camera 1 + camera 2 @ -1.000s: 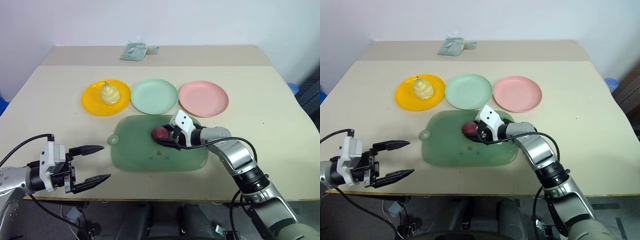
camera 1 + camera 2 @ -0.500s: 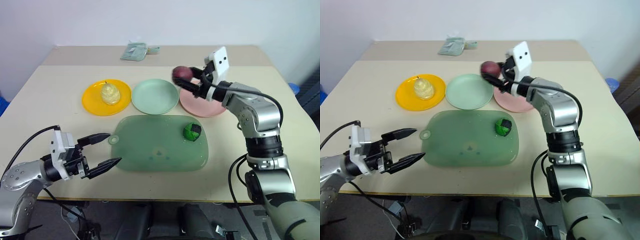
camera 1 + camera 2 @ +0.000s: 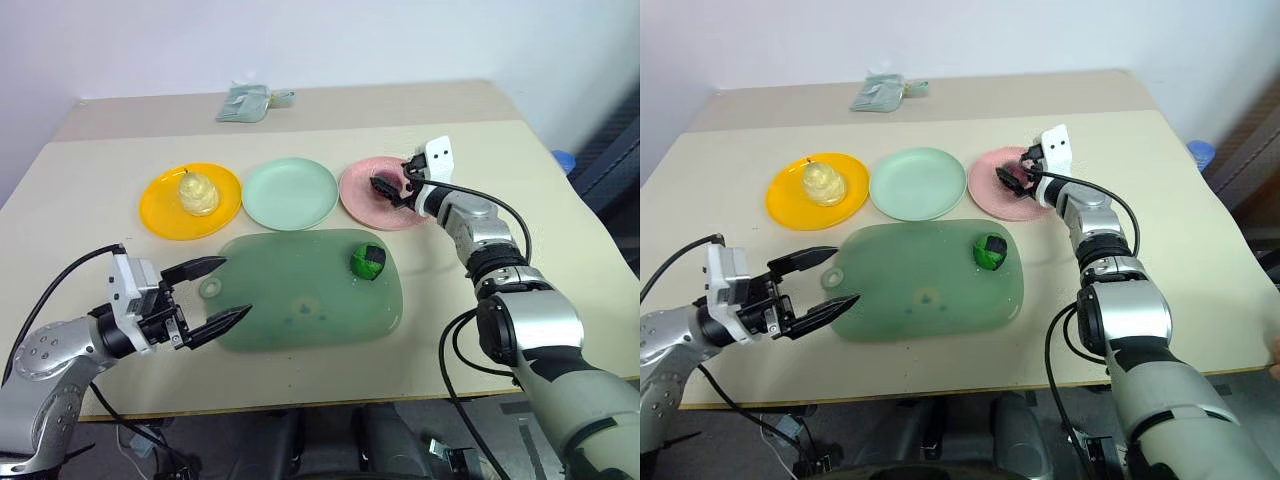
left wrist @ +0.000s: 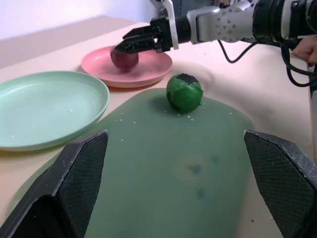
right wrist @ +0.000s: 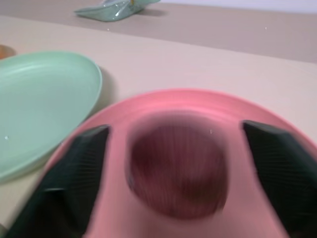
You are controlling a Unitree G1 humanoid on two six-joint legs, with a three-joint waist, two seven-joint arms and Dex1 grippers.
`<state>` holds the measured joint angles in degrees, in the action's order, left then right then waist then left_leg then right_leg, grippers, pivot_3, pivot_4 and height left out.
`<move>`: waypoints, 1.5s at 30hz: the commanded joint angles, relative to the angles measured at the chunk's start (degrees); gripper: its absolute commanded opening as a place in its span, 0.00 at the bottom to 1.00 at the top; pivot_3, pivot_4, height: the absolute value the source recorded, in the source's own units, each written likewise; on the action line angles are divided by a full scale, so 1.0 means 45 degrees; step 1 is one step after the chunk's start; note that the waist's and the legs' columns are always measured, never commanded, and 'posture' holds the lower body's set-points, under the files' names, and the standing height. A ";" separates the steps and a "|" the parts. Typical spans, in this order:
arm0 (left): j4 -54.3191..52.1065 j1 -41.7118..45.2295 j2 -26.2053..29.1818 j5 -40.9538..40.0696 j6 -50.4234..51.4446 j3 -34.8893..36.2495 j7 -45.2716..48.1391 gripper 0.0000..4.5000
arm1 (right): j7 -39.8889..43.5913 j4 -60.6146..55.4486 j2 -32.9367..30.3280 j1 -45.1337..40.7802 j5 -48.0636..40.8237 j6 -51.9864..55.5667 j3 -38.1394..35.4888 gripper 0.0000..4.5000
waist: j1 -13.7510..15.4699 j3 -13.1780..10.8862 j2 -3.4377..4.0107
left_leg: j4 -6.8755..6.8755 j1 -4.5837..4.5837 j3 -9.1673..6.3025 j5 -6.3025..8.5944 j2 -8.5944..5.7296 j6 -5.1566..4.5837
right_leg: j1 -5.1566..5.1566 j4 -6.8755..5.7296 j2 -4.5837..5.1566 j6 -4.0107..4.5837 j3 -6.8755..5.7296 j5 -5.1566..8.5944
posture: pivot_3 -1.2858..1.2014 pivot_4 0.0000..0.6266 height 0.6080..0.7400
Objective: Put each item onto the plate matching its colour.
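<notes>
— On the table, head view: what lies where?
— Three plates in a row: the orange plate (image 3: 160, 208) carries the pear (image 3: 197, 192), the green plate (image 3: 290, 192) is bare, the pink plate (image 3: 352, 196) carries the red ball (image 3: 383, 187). In front of them sits the tray (image 3: 300, 310), with the green ball (image 3: 367, 261) near its far right corner. A crumpled wrapper (image 3: 245, 102) lies at the table's far edge.

— And the arms?
— The right gripper (image 3: 391, 189) reaches over the pink plate, fingers spread to either side of the red ball. The left gripper (image 3: 212, 293) hovers at the tray's near left corner, fingers spread, nothing between them.

— Left wrist view?
— Its two fingers (image 4: 74, 173) stand wide apart over the tray. Beyond them the green ball rests on the tray, and the red ball sits on the pink plate with the right gripper's tips just above it.

— Right wrist view?
— The red ball (image 5: 177, 168) lies on the pink plate between the parted fingers (image 5: 74, 168); whether they touch it I cannot tell. The green plate sits beside.
</notes>
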<state>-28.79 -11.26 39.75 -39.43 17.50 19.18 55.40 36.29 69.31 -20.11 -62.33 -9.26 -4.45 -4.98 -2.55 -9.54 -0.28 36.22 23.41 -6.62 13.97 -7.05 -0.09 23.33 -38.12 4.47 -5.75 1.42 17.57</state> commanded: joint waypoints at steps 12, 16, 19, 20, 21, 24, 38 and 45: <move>0.0586 0.0377 0.0328 -0.0404 -0.0063 0.0160 0.0860 1.00 | 0.4587 -1.4571 -0.2148 0.7436 -0.4273 0.6964 -0.0256 0.99 | 0.0408 0.0001 0.0010 | 0.0009 0.0001 -0.0003 0.0015 0.0001 -0.0025 | -0.0008 0.0001 0.0005 0.0001 0.0002 -0.0001 | 0.52 0.24 1.00; 0.0871 0.0593 0.0841 -0.0492 -0.0007 0.0117 0.1748 1.00 | 0.4092 -1.6493 -0.2318 0.8903 -0.4722 0.8020 -0.0205 0.99 | 0.0384 0.0002 0.0012 | 0.0004 -0.0017 -0.0002 0.0039 0.0010 -0.0067 | -0.0012 -0.0004 0.0001 0.0017 0.0002 -0.0010 | 0.52 0.24 1.00; 0.1070 0.1059 0.1216 -0.0601 0.0189 0.0067 0.2150 1.00 | 0.4146 -1.7016 -0.2422 0.9469 -0.4571 0.8266 0.0284 0.99 | 0.0420 0.0003 0.0012 | 0.0006 -0.0017 -0.0001 0.0040 0.0010 -0.0069 | -0.0017 0.0001 0.0002 0.0018 0.0002 -0.0010 | 0.52 0.24 1.00; 0.1157 0.1267 0.1335 -0.0574 0.0245 -0.0003 0.2270 1.00 | 0.4150 -1.7015 -0.2378 0.9571 -0.4499 0.8285 0.0468 0.99 | 0.0424 0.0004 0.0010 | 0.0005 -0.0017 0.0000 0.0041 0.0009 -0.0069 | -0.0018 0.0004 0.0002 0.0017 0.0001 -0.0010 | 0.52 0.24 1.00; 0.1207 0.1386 0.1400 -0.0547 0.0275 -0.0041 0.2351 1.00 | 0.4131 -1.7017 -0.2348 0.9632 -0.4472 0.8299 0.0571 0.99 | 0.0427 0.0004 0.0011 | 0.0005 -0.0017 -0.0001 0.0040 0.0009 -0.0069 | -0.0019 0.0003 0.0002 0.0017 0.0000 -0.0010 | 0.52 0.24 1.00; 0.1182 0.1719 0.1413 -0.0562 0.0490 -0.0168 0.2260 1.00 | 0.4031 -1.6544 -0.2230 0.9578 -0.4068 0.7952 0.1033 0.99 | 0.0424 0.0005 0.0008 | 0.0007 -0.0017 0.0003 0.0040 0.0008 -0.0068 | -0.0020 0.0004 0.0005 0.0017 0.0000 -0.0011 | 0.52 0.24 1.00; 0.0316 0.0542 0.0707 -0.0595 0.0526 0.0300 0.1274 1.00 | 0.3857 -1.5074 -0.1412 0.8407 -0.3023 0.6420 0.1799 0.51 | 0.0413 0.0005 0.0007 | 0.0006 -0.0017 0.0002 0.0014 0.0010 -0.0024 | -0.0019 0.0003 0.0003 0.0017 -0.0001 -0.0011 | 0.52 0.24 1.00; -0.0261 0.0387 -0.0278 -0.0788 0.1357 0.0528 -0.1298 1.00 | 0.1424 -1.2184 0.0958 0.5701 -0.1430 0.4492 0.2160 0.51 | 0.0327 0.0006 0.0005 | 0.0001 -0.0021 0.0003 0.0005 0.0012 -0.0008 | -0.0009 -0.0008 -0.0003 0.0017 0.0000 -0.0012 | 0.52 0.24 1.00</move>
<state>-27.61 -9.89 38.85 -41.97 22.88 20.08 52.50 45.91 11.51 -17.31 -34.28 -18.02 19.55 4.29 -1.08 -9.51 -0.25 36.23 23.31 -6.61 13.97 -6.99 -0.09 23.30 -38.16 4.45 -5.67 1.41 17.52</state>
